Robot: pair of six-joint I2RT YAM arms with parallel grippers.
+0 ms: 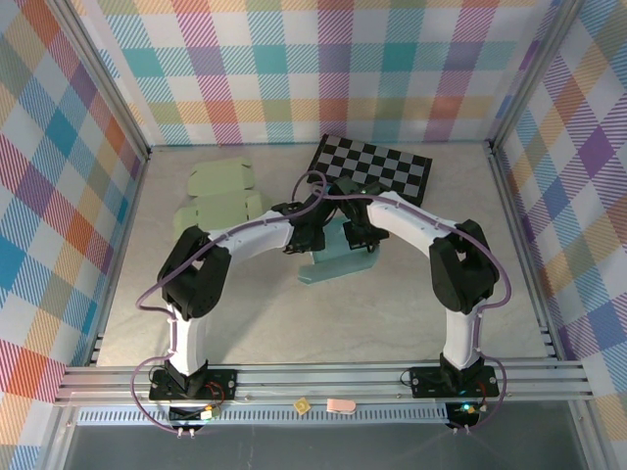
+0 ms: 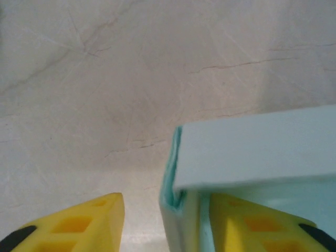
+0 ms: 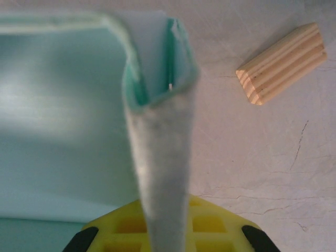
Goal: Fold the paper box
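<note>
Converging over the middle of the counter in the top view, both arms reach the pale teal paper box, which lies just in front of a black-and-white checkerboard. The left end effector sits at the box's left far side and the right end effector at its right far side, close to each other. Flat pale green cardboard pieces lie near the far left, well apart from the box.

Seen from the left wrist, the left end effector is spread. Its two yellow fingers stand on either side of an upright wall of the paper box: one finger is out over the bare counter, and the other is tucked under the box's overhanging panel. The wall is not squeezed between them.

From the right wrist, the right end effector has its yellow fingers pressed together, pinching a folded, doubled wall of the paper box that rises up the middle of the view. A small ridged wooden block lies on the counter to the right, apart from the box.
</note>
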